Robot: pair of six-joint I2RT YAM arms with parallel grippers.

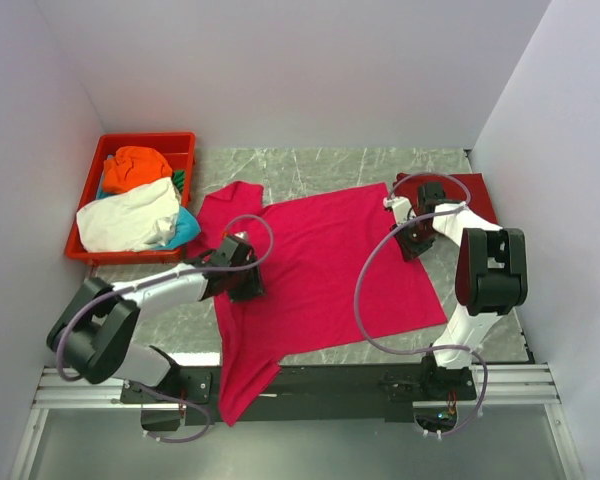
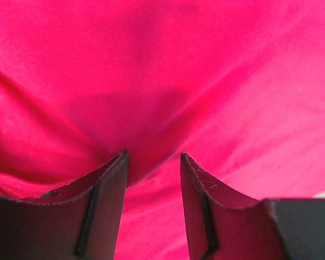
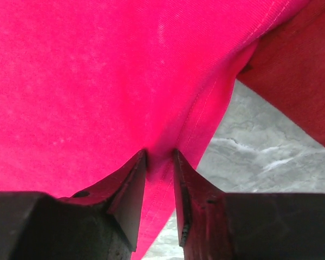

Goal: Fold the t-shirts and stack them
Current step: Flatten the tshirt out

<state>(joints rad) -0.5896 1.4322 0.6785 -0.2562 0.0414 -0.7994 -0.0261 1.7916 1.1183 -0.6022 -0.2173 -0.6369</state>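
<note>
Where the right claw (image 3: 160,156) pinched a tuck of hem at the far right, the pink shirt (image 1: 325,255) ran leftward across the table (image 1: 330,165) to the left claw (image 2: 154,156), whose jaws stood half spread over a ridge of cloth; their hold could not be told. Each claw sat on its own edge, shirt between; its near-left end hung off the table.

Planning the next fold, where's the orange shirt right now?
In the top view, the orange shirt sits at the far left in the red tray, behind the white shirt.
</note>
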